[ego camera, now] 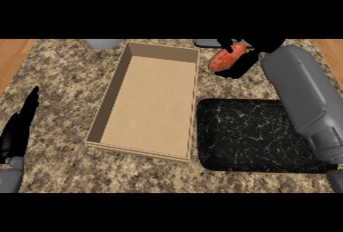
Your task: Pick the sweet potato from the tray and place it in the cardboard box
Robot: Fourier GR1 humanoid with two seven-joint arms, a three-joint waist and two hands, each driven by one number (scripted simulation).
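Gripping the orange-red sweet potato in curled fingers, the black right hand holds it just beyond the open cardboard box's far right corner, clear of the black speckled tray.

Readable text: none
Cardboard box: plain, no print or label
Tray: white marbling only, no lettering

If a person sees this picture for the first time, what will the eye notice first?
First the orange sweet potato, held in the right hand at the top, beyond the box's right wall. Next the open cardboard box in the middle, nothing inside, and the black tray to its right. The left hand rests at the left edge.
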